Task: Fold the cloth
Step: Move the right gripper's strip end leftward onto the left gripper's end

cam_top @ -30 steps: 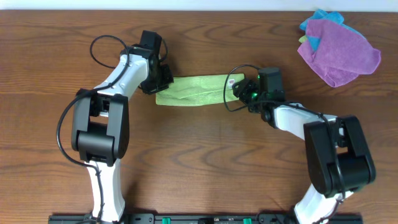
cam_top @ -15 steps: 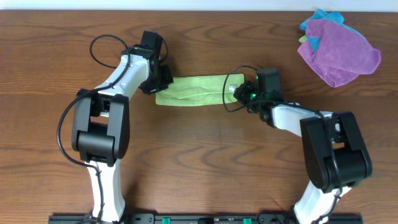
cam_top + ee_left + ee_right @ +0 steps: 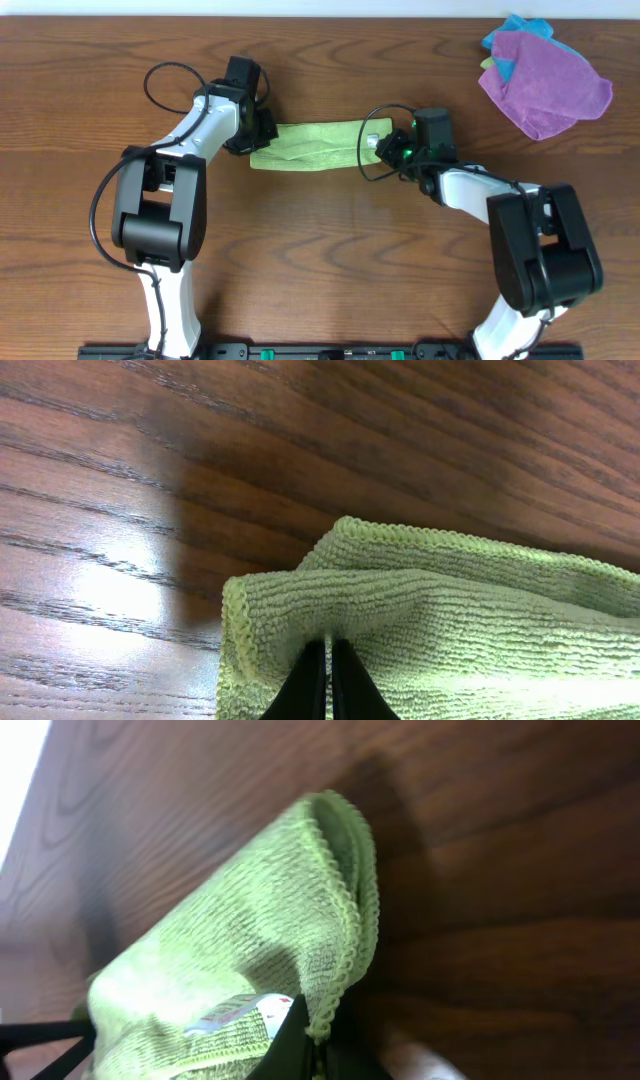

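Observation:
The lime-green cloth (image 3: 312, 144) lies as a long folded strip in the middle of the wooden table, its small white tag (image 3: 372, 132) at the right end. My left gripper (image 3: 258, 138) is shut on the strip's left end; in the left wrist view the black fingertips (image 3: 312, 675) pinch a fold of the cloth (image 3: 450, 620). At the right end my right gripper (image 3: 386, 146) is shut on the cloth's stitched edge (image 3: 345, 950), with the tag (image 3: 240, 1012) just left of the fingers (image 3: 292, 1038).
A purple cloth (image 3: 545, 85) lies bunched on a blue cloth (image 3: 510, 32) at the table's far right corner. Cables loop above both wrists. Bare wood surrounds the strip on all sides.
The right gripper has closed on the right end of the cloth. The left gripper has held its grip and shifted very slightly.

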Robot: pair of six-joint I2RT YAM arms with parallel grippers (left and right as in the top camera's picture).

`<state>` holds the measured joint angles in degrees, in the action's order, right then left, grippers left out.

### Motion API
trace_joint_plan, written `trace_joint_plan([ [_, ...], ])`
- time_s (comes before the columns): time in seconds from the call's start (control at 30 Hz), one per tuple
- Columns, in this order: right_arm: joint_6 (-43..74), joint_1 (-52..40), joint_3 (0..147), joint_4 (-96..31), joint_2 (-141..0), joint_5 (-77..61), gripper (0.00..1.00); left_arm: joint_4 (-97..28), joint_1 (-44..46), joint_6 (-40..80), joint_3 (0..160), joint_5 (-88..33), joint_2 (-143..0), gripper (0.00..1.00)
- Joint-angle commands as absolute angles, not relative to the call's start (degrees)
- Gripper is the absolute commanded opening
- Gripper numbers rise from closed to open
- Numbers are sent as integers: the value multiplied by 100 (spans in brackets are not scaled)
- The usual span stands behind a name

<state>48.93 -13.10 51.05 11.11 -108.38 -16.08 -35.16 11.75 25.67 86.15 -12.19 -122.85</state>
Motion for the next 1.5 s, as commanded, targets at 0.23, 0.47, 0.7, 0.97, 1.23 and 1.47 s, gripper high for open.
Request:
trace_joint_plan([
  [0.23, 4414, -1662, 5791, 768, -10606, -2018, 1, -3675, 1184, 2576, 8287, -1015, -12538, 6],
  [0.47, 4298, -2016, 6191, 622, -10606, -1997, 1, -3677, 1184, 2578, 8287, -1020, -12538, 6],
  [0.7, 4303, -2252, 6226, 626, -10606, -2043, 1, -3677, 1184, 2596, 8287, -1055, -12538, 6],
  [0.97, 4300, -2523, 6226, 639, -10606, -2038, 1, -3682, 1181, 2563, 8329, -1059, -12534, 6],
  [1.23, 4300, -2596, 6239, 644, -10606, -2043, 1, -3997, 1173, 2392, 8611, -1203, -12523, 6],
  [1.47, 4296, -2596, 6329, 642, -10606, -2043, 1, -4187, 1118, 2307, 8984, -1184, -12307, 6],
])
